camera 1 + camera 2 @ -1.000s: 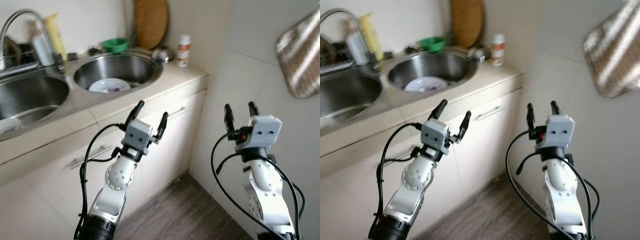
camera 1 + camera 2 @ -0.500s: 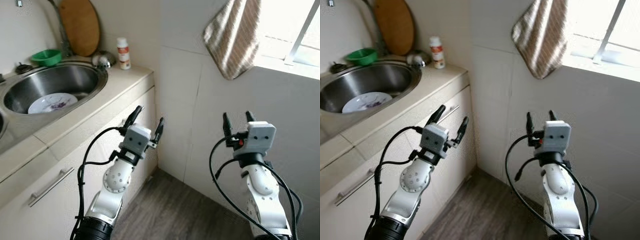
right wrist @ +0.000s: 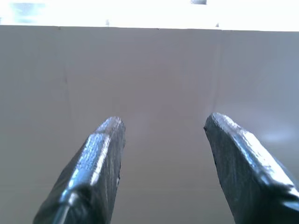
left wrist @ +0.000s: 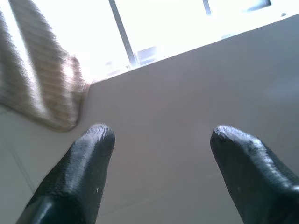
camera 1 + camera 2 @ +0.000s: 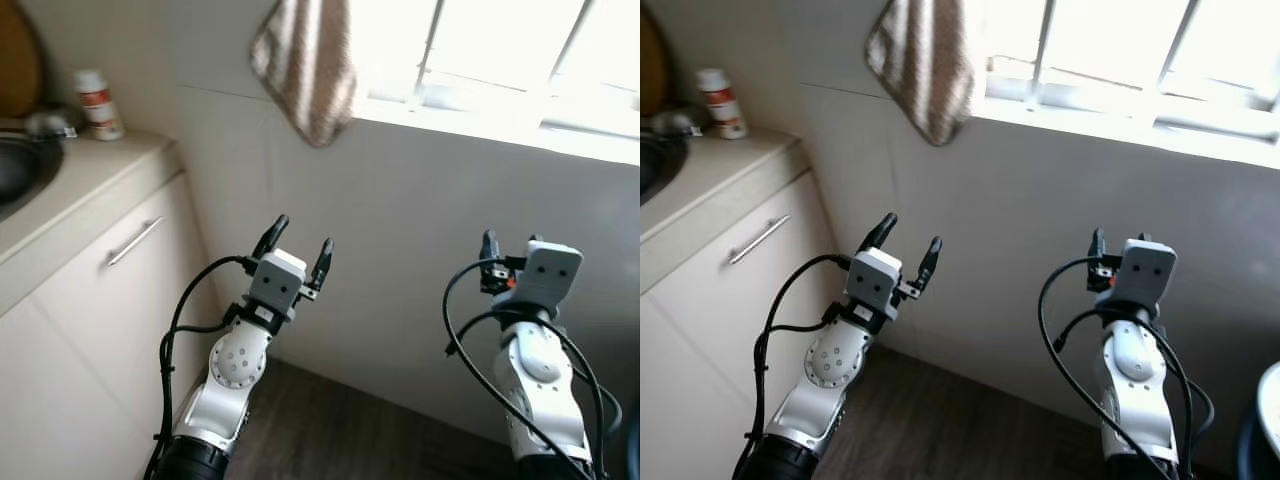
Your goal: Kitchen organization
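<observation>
You face a far tiled wall [image 5: 420, 230] under a bright window [image 5: 500, 50]. A counter [image 5: 70, 190] with a cabinet runs along your left, a bottle [image 5: 98, 103] upright at its far end. A striped towel [image 5: 305, 65] hangs long-axis down. Both arms are raised: left gripper [image 5: 297, 245] and right gripper [image 3: 161, 135] spread, empty.

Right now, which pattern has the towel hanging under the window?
Brown and cream stripes on the towel, best seen in the left eye view.

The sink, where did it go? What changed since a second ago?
The camera swung to the robot's right, so the sink slid off the left edge and the window came into view. The left gripper and right gripper stayed raised, open and empty. Nothing was picked up.
</observation>
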Available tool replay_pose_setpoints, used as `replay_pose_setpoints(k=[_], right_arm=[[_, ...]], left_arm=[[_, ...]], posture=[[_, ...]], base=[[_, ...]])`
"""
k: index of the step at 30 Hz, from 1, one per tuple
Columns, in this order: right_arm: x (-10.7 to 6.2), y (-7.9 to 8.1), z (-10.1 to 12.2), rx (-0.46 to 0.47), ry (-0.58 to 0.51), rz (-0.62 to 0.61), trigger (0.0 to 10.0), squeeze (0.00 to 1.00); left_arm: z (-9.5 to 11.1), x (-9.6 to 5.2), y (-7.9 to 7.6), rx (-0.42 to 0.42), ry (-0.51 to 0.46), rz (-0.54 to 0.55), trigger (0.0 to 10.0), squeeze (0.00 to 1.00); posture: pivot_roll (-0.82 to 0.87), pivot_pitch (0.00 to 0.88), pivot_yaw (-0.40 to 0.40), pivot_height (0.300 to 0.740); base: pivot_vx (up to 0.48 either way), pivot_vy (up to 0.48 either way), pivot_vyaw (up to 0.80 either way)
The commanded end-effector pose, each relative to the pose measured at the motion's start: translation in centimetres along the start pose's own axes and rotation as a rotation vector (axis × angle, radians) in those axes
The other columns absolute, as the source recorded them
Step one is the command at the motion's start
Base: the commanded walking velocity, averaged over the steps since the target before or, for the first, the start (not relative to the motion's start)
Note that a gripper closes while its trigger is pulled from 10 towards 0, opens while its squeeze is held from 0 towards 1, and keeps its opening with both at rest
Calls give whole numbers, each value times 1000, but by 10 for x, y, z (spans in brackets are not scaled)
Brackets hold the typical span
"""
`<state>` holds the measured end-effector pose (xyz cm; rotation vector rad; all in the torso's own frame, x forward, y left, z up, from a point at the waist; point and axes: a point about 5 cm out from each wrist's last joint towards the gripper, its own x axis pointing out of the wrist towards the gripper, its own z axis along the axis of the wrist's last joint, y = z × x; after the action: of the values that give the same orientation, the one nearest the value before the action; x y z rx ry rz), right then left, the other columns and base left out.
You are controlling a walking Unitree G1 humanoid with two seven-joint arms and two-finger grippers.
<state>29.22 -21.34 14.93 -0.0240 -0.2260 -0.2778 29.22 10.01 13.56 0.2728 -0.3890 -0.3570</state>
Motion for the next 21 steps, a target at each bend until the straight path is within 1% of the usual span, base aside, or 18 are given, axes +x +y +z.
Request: replay_pose_setpoints(k=[1,4,5,7,9,13,14,15,17,21], right_arm=[[1,-8,-5,-50,38,-44,10000,0],[1,-13,-10,-94,69,-70,10000,0],[1,-13,-10,-94,69,-70,10000,0],[0,-19,-16,-136,105,-107,10000,0],[0,-22,-20,-159,131,-126,10000,0],[1,-20,-23,-194,158,-106,10000,0],[1,-20,-23,-194,158,-106,10000,0],[1,-15,-24,-193,163,-72,10000,0],[1,-12,-23,-188,154,-47,10000,0],[2,-11,-23,-188,156,-48,10000,0]], left_arm=[[0,3,-4,-17,4,-16,10000,0],[-1,2,-5,-19,11,-19,10000,0],[-1,2,-5,-19,11,-19,10000,0],[-3,1,-5,-22,23,-23,10000,0],[-4,0,-5,-22,28,-26,10000,0],[-7,0,-5,-30,49,-30,10000,0],[-7,0,-5,-30,49,-30,10000,0],[-8,0,-5,-31,53,-31,10000,0],[-9,0,-5,-35,57,-34,10000,0],[-11,-1,-6,-43,70,-37,10000,0]], posture=[[17,0,23,740],[17,0,23,740],[17,0,23,740],[17,0,23,740],[20,0,23,740],[18,0,24,740],[18,0,24,740],[17,0,26,740],[17,0,26,740],[17,0,28,740]], base=[[0,0,-800],[0,0,-800],[0,0,-800],[0,0,-800],[0,0,-800],[0,0,-800],[0,0,-800],[0,0,-800],[0,0,-800],[0,0,-800]])
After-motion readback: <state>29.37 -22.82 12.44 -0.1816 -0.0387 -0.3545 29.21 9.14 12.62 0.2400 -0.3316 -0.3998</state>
